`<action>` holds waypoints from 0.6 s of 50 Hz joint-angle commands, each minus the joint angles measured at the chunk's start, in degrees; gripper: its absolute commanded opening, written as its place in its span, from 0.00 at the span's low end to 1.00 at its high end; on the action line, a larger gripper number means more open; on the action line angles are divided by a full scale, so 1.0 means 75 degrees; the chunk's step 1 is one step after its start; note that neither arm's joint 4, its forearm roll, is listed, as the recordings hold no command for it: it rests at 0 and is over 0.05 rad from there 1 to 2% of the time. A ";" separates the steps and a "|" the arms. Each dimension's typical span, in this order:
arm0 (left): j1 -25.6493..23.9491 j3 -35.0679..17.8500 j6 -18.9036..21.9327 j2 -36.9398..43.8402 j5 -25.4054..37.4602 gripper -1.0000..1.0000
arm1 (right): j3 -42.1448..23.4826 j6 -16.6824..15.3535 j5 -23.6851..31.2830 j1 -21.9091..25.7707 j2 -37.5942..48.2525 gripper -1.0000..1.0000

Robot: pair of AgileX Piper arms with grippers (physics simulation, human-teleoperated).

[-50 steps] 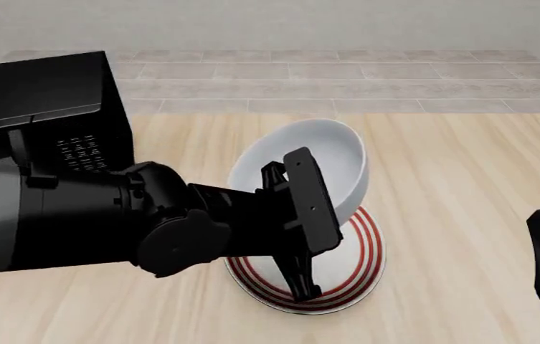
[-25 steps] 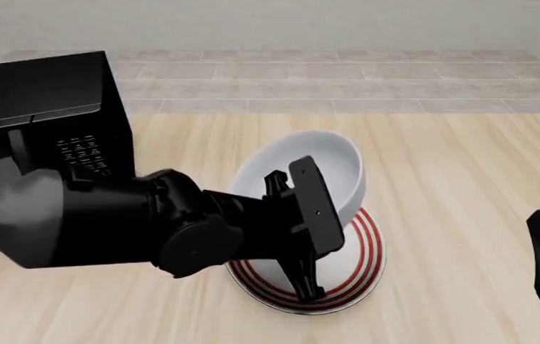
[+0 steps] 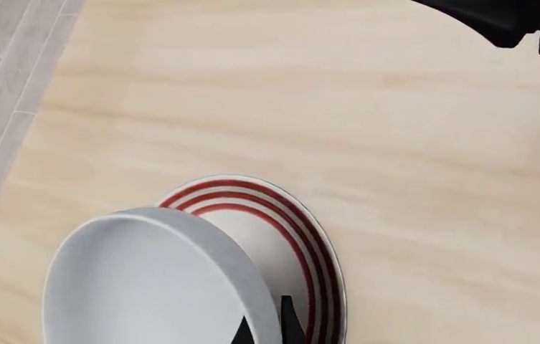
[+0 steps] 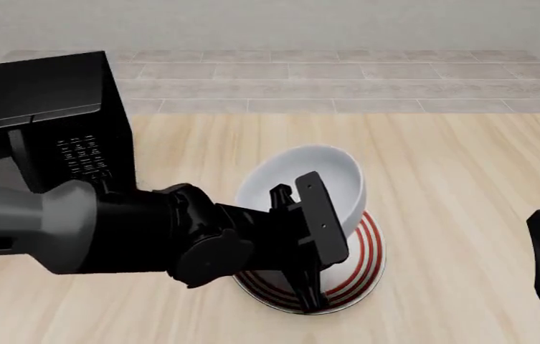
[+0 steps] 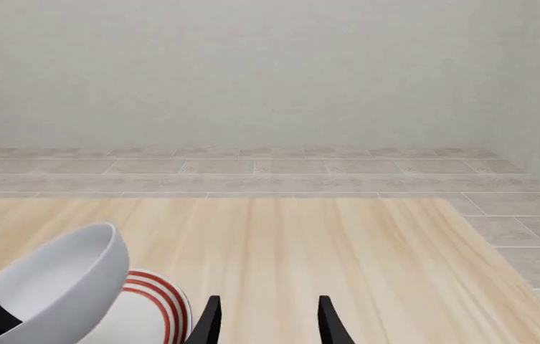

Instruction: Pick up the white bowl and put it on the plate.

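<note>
- Nearest the camera on the right, the right gripper [image 5: 264,321] just hangs low over the bare table [image 4: 461,186], fingers spread with nothing between them. It's well apart from the action, so I'd guess it's simply parked out of the way.
- Next in, the left gripper [image 4: 306,247] is pinching the near rim of the white bowl [image 4: 313,183]. One finger shows against the inside of the wall in the wrist view. A rim grip makes sense, since the bowl is far too wide to span.
- The bowl is held tilted, far edge raised, hanging directly over the plate [image 4: 366,258]. I can't tell if its underside touches the plate.
- Looks like the lowering step, nearly done; that tilt could make it land crooked.
- Farthest back on the left sits a black microwave [image 4: 45,115], not involved.
</note>
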 commanded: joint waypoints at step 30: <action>-0.0098 -0.0030 -0.0062 0.0353 -0.0308 0.00 | 0.0014 -0.0006 -0.0020 -0.0011 0.0008 1.00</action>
